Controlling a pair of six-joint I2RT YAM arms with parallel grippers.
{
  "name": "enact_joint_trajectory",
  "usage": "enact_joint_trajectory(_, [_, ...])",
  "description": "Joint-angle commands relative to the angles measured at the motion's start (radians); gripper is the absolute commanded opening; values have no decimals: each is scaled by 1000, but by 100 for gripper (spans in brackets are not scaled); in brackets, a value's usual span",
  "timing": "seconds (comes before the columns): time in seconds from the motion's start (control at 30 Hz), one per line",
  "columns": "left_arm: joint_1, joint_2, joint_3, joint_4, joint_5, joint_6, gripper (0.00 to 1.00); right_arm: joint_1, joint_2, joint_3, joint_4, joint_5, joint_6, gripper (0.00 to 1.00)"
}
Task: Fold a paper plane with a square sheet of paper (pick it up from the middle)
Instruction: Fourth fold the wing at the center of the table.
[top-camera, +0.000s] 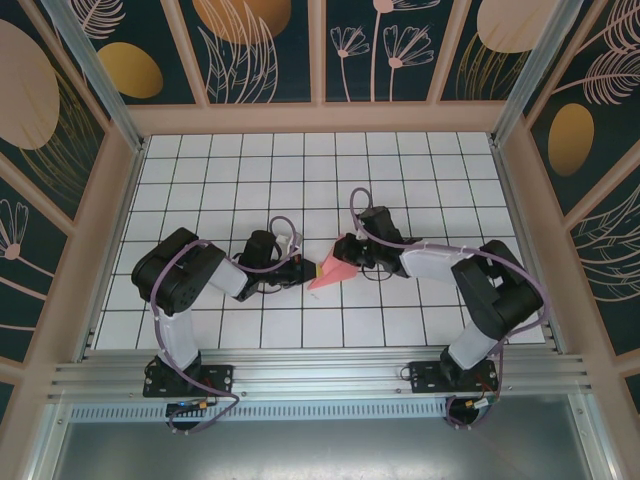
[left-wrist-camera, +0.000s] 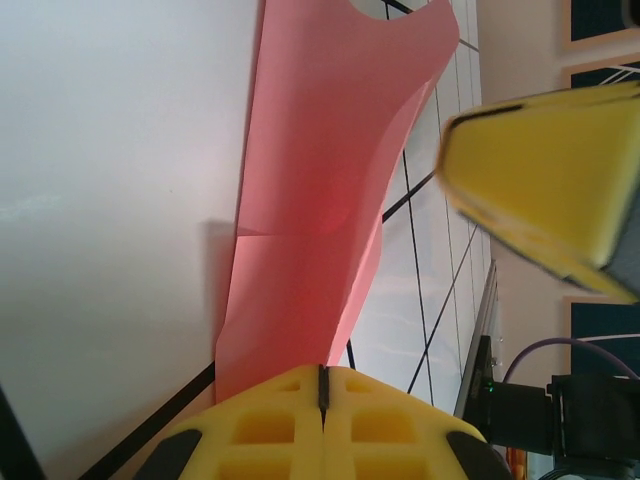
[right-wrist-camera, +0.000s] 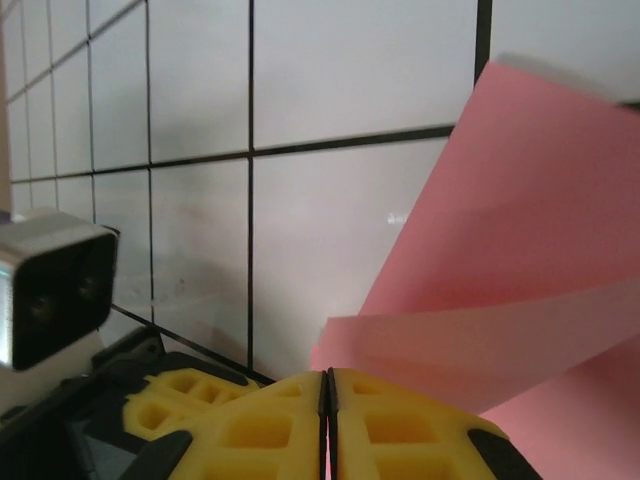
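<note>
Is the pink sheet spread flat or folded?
Folded: the pink sheet narrows to a point from above, and the wrist views show a crease and overlapping layers.

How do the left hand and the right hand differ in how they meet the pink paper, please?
The left hand pinches the narrow end of the paper between its fingers; the right hand sits at a folded edge, grip unclear. The left hand reaches in from the left, the right hand from the right. Both are shut.
</note>
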Motion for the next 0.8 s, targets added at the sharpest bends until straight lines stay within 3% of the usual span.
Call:
enact_joint_trajectory(0.0, [1,44,-7,-62,-23,0,0,7,59,39,36,-48,-11,12])
enact_joint_trajectory(0.43, [2,41,28,-208,-74,41,0,4,163,88,-47,29,-13,12])
enact_joint_trajectory(0.63, [2,-55,37,-296,-122,83,25,1,195,89,-82,38,-12,11])
enact_joint_trajectory(0.77, [1,-162,49,-377,-179,121,36,0,195,94,-93,39,-20,11])
